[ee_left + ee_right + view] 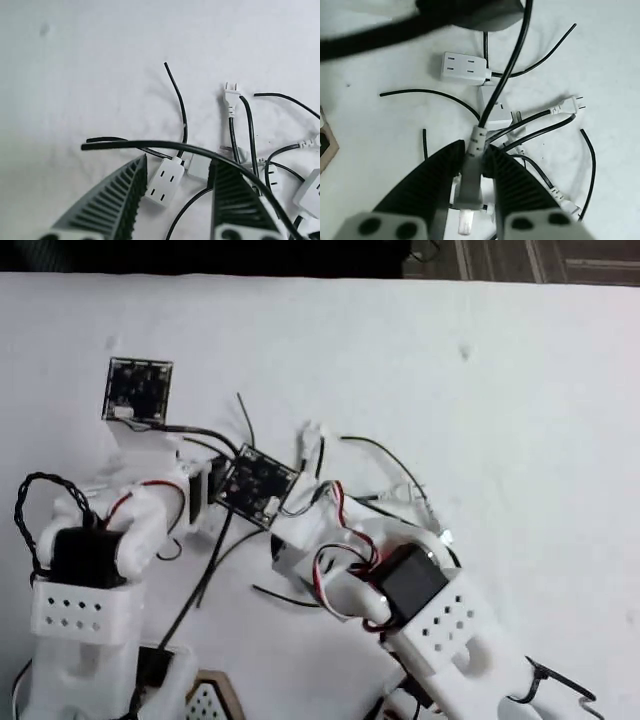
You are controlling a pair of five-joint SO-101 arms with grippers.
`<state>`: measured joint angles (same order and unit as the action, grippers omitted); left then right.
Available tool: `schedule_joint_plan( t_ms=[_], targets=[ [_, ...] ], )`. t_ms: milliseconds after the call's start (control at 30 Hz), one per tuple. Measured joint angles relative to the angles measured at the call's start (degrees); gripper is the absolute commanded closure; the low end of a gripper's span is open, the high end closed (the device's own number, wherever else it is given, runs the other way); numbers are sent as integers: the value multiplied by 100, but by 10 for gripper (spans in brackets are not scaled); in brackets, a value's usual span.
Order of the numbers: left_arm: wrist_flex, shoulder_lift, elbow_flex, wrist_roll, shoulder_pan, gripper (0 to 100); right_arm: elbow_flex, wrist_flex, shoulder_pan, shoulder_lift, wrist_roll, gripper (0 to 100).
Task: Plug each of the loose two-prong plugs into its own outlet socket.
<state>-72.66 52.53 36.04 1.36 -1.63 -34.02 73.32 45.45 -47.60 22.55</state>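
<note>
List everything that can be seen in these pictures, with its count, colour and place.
white plastic outlet socket blocks: at least two, white, mid-table among the cables
white two-prong plugs: at least three, white; at least two loose on the table, one in the right jaws
thin black cables: several, black, tangled mid-table
wooden-rimmed piece: one, brown, near edge
white table: one, under everything
white robot arms: two, near edge; left jaws open with nothing between them, right jaws shut on a plug
</note>
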Motion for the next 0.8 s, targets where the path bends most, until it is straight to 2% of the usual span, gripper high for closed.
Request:
schedule_joint_plan(
  t_ms=[333, 600, 800],
  targets=[
    [-149, 0, -35, 88, -897, 791, -202, -290, 308, 9, -9, 981],
    [-730, 0, -580, 88, -941, 793, -202, -290, 273, -44, -9, 981],
    [-1319, 9, -1380, 79, -985, 793, -176, -211, 220, -862, 0, 981]
  ],
)
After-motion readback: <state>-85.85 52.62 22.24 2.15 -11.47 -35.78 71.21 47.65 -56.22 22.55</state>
